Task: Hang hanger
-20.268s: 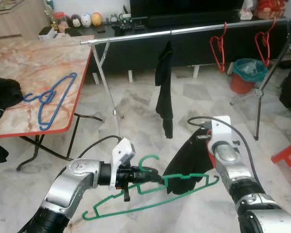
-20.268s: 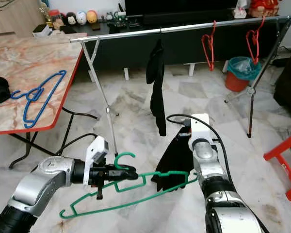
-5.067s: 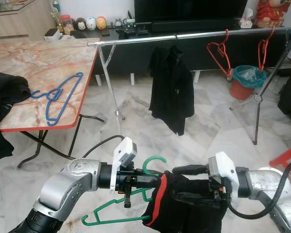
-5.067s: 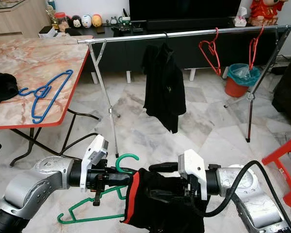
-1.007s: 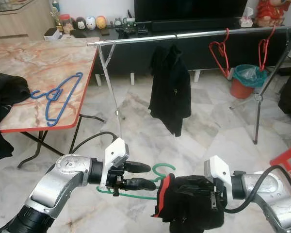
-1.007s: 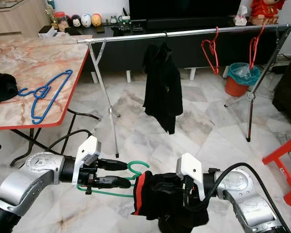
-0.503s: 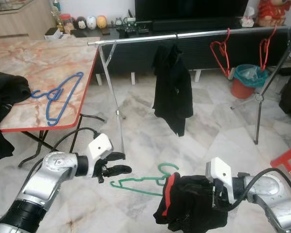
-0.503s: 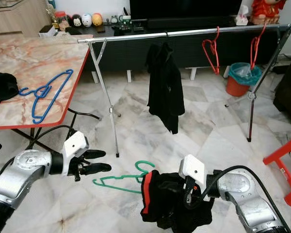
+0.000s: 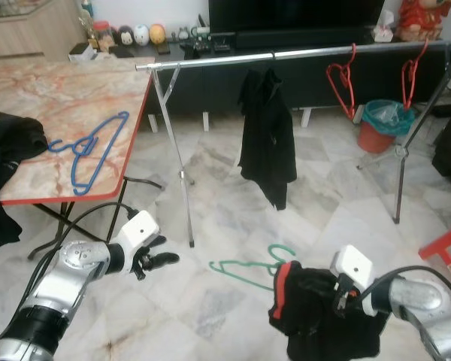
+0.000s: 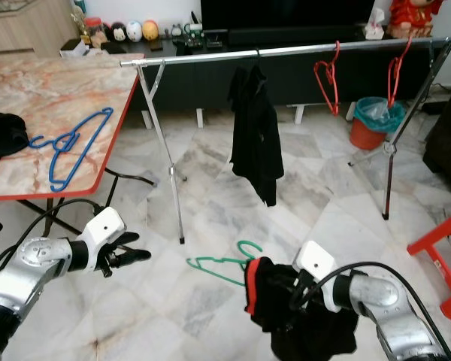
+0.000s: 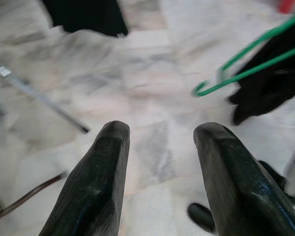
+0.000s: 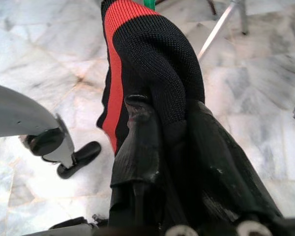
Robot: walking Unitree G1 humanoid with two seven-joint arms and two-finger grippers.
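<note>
- The green hanger (image 9: 249,268) is carried low above the floor (image 9: 210,218), with a black garment (image 9: 316,312) bunched over its right end; only the hook and the left shoulder are exposed.
- The right gripper (image 12: 152,162) is buried in that garment — its fingers are pressed into the black cloth beside the red-striped hem (image 12: 119,64), and it is judged to be clamped on hanger and cloth together, though the contact with the hanger itself is hidden.
- The left gripper (image 9: 161,256) is held off to the left, well apart from the hanger; its fingers (image 11: 93,187) are spread with nothing between them.
- In the left wrist view the hanger tip (image 11: 206,88) is seen ahead of the spread fingers and out of their reach.
- The rail (image 9: 301,54) lies ahead of and above the hanger, running left to right across the room. The hanger's long axis is roughly parallel to the rail, and its hook (image 9: 282,252) is turned up and toward the rail.
- The coming move is judged to be a lift up and forward — the right arm is the one bearing the load.
- A free stretch of rail is seen between the hung black jacket (image 9: 267,135) and the red hangers (image 9: 340,79); this is the likely target.
- A blue hanger (image 9: 86,147) is left lying on the table (image 9: 68,98).
</note>
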